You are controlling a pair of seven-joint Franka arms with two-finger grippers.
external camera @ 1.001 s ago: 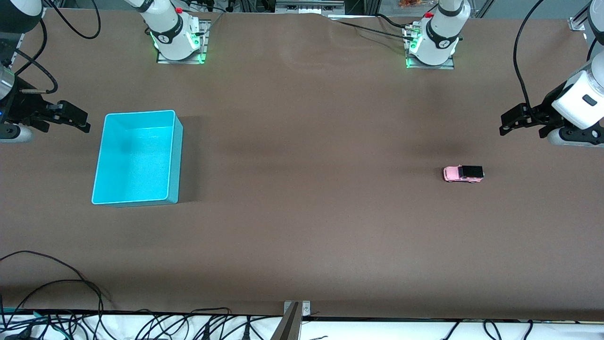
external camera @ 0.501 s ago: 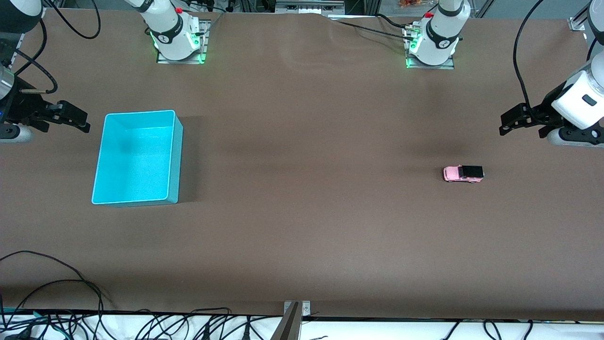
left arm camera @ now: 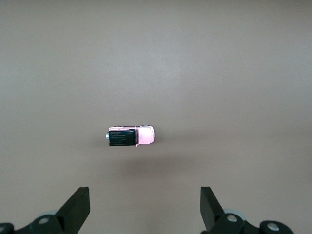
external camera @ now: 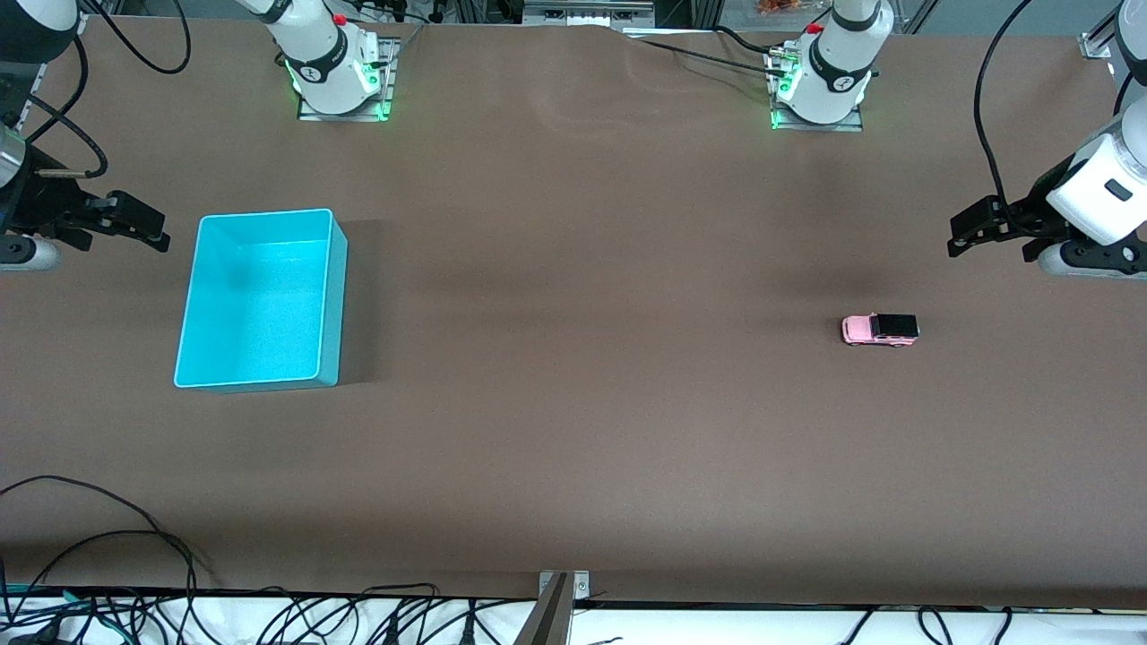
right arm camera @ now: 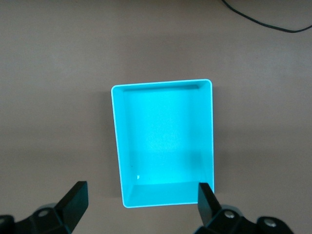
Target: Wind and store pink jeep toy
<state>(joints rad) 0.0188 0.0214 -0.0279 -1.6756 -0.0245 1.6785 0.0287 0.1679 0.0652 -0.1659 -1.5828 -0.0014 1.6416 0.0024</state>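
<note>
Toward the left arm's end of the desk: jeep [external camera: 880, 330], upright on its wheels, long axis along the desk's length, well apart from everything else.
Jeep, seen from the left wrist: pink hood, black roof and rear [left arm camera: 130, 136]; bare desk [external camera: 582, 376] all round it.
Bin [external camera: 333, 296]: turquoise, nothing in it, toward the right arm's end, well apart from the jeep.
Bin, right wrist view: rim [right arm camera: 213, 131] whole, floor bare.
Left tool [external camera: 970, 229]: fingers spread wide, nothing held, up over the desk's edge at its own end; the jeep lies ahead of its fingers [left arm camera: 78, 207].
Right tool [external camera: 139, 221]: spread wide too, nothing held, waiting over its end of the desk beside the bin; fingers [right arm camera: 207, 197] frame the bin.
Stage, as I judge: nothing begun; jeep neither wound nor stored.
Handling, my guess: light, hard-shelled, rigid; rolls freely on its wheels, so a nudge along its length would send it off.
Where to grip: across the two flat sides, mid-body, fingers astride the roof; not nose to tail.
Risk: small body, glossy sides; an off-centre pinch could squirt it out.
</note>
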